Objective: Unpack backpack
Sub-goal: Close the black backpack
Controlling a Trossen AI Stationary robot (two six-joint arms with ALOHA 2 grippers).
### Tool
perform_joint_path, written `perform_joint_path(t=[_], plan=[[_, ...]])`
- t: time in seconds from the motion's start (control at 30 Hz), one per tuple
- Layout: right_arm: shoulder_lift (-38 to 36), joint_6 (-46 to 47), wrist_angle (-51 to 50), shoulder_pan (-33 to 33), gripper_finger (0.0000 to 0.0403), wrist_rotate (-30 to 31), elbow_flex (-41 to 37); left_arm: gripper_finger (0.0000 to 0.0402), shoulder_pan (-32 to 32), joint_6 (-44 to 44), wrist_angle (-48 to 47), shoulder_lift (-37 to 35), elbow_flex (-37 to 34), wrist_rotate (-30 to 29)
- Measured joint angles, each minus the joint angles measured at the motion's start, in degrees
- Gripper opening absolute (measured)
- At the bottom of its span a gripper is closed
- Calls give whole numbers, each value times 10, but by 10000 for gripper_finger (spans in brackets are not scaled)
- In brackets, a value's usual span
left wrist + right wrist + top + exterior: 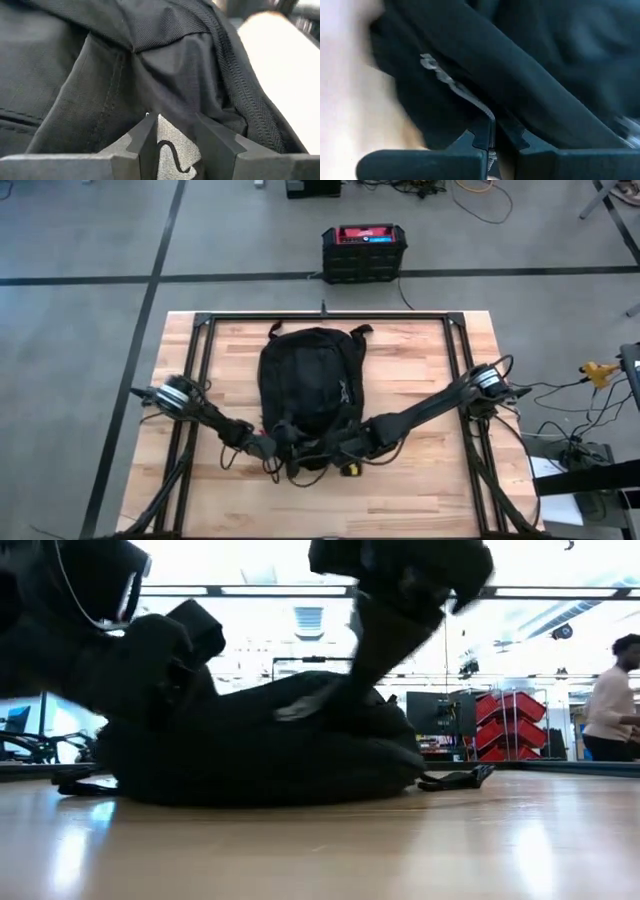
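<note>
Backpack (308,385) lay flat in the middle of the wooden table (420,490), strap ends sticking out toward the far edge. Both arms had reached in from the sides to its near end. The left gripper (172,134) was right up against the dark fabric beside a seam, jaws a little apart with a fold of grey cloth and a thin dark cord between them; whether they truly pinched it, hard to say. The right gripper (494,131) was down on the bag too, jaws nearly pressed together around a pale zip pull or cord (451,82) that ran down into the narrow gap.

From table height, the backpack was a low dark mound, with both arms dropping onto it from above and blocking most of the bag's upper side. A loose strap end (455,779) lay on the table to its right.

Around it: a small yellow thing (351,470) on the table just by the bag's near end, under the right arm. Beyond the table's far edge, a black box with a red top (364,252) sat on the floor. In the room behind, red bins (510,720) and a person in a pale top (610,705) stood at the right.
</note>
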Motion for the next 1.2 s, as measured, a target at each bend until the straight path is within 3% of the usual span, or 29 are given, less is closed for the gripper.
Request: perform_joint_path(t=[0.1, 0.27, 0.53, 0.77, 0.9, 1.03, 1.2], plan=[[-10, 5, -100, -19, 0, 65, 0, 119, -2, -2, 85, 37, 0, 2], [-21, -41, -160, -80, 0, 154, -1, 119, -4, -8, 95, 40, 0, 5], [-28, -226, -107, -224, 0, 170, -4, 119, -8, -10, 95, 40, 0, 5], [-29, -380, 30, -356, 0, 48, -9, 119, -11, -18, 87, 40, 0, -2], [-29, -371, 52, -406, 0, -61, -9, 119, -12, -25, 82, 40, 0, -13], [-31, -321, 10, -401, 0, -104, -13, 119, -12, -30, 26, 10, -1, -12], [-32, -224, -48, -322, 0, -105, -46, 119, -7, 6, -131, -127, -28, 22]])
